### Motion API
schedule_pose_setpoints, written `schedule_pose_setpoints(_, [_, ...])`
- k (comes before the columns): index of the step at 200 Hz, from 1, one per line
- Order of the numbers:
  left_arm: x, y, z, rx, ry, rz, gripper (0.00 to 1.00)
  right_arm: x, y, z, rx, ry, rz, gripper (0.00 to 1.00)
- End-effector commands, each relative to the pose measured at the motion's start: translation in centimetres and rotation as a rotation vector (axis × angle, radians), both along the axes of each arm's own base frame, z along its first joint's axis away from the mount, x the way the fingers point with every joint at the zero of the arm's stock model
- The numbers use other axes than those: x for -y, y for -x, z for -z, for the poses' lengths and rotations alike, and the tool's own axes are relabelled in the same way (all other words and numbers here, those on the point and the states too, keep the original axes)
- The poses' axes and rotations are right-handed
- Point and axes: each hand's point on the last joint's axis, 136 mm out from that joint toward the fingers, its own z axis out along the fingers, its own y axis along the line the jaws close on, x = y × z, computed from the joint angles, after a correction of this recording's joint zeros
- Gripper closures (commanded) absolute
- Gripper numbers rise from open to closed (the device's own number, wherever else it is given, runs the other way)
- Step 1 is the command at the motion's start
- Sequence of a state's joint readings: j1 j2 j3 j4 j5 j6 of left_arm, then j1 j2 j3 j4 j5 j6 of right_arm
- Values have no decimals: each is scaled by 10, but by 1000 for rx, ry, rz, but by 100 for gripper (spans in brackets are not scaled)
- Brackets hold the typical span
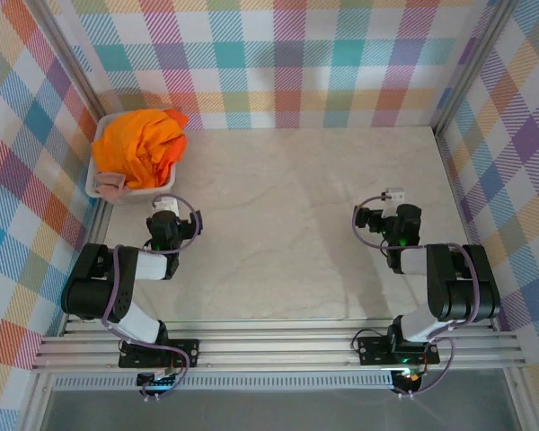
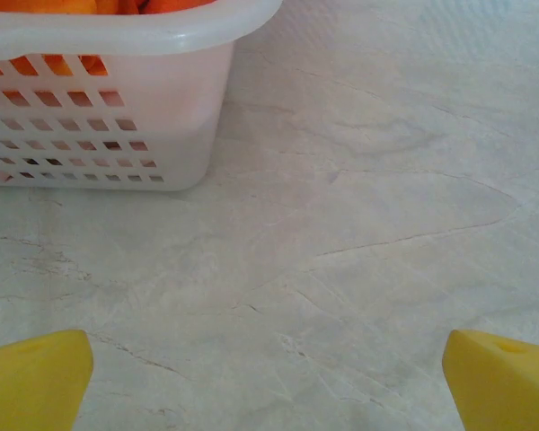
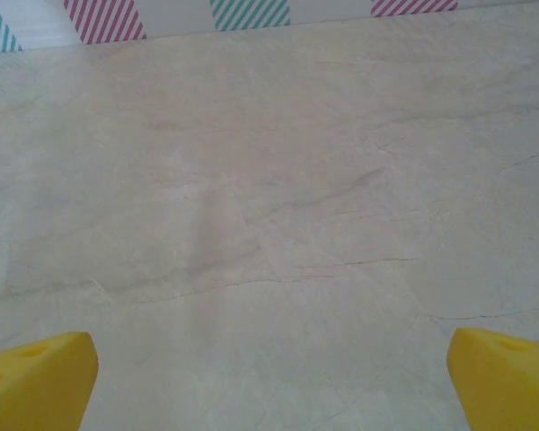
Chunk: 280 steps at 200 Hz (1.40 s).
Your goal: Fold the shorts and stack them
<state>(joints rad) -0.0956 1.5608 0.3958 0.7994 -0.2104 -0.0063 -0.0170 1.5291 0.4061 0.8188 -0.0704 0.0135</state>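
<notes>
- Here, the orange shorts lie bunched in a loose heap inside the white basket, rising above its rim.
- The basket stands at the far left corner of the table, close against the left wall.
- A bit of pink cloth shows at the basket's near left corner, under the orange heap.
- The left gripper is released and holds nothing. Its yellow fingers are spread wide, with bare table between them.
- It points toward the far side of the table. The basket sits just ahead and to its left, not touching it, and orange cloth shows through the slots in the basket's side.
- The right gripper is likewise released and empty, its fingers wide apart over bare table.
- It is at the right side of the table, well apart from the basket, and faces the striped far wall.
</notes>
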Motion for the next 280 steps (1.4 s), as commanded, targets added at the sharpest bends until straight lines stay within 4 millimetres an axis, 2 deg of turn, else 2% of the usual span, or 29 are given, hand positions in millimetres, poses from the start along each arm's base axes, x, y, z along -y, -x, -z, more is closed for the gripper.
schedule_pose_setpoints(1, [-5, -6, -10, 35, -7, -16, 0, -3, -3, -2, 10, 4, -8, 0])
schedule_pose_setpoints(135, [-5, -7, -11, 36, -6, -16, 0, -2, -3, -2, 7, 2, -8, 0])
schedule_pose_setpoints(160, [-5, -5, -11, 38, -6, -16, 0, -8, -1, -4, 4, 5, -39, 1])
schedule_pose_setpoints(176, [-7, -6, -23, 44, -7, -29, 0, -11, -1, -13, -13, 25, -48, 1])
schedule_pose_setpoints(185, [-7, -4, -31, 33, -9, -29, 0, -11, -1, -26, -1, 35, -44, 1])
schedule_pose_setpoints(192, [-8, 0, -39, 33, -4, -35, 0, -11, 5, -29, -13, 41, -42, 1])
schedule_pose_setpoints(231, [-16, 37, -76, 42, 92, -126, 0, -20, 35, -77, 22, 5, -69, 1])
schedule_pose_setpoints(255, [-22, 62, -114, 88, 218, -203, 0, -28, 52, -100, 19, -65, -87, 1])
schedule_pose_setpoints(280, [-31, 70, -167, 109, 274, -281, 0, -39, 62, -118, -11, -137, -116, 1])
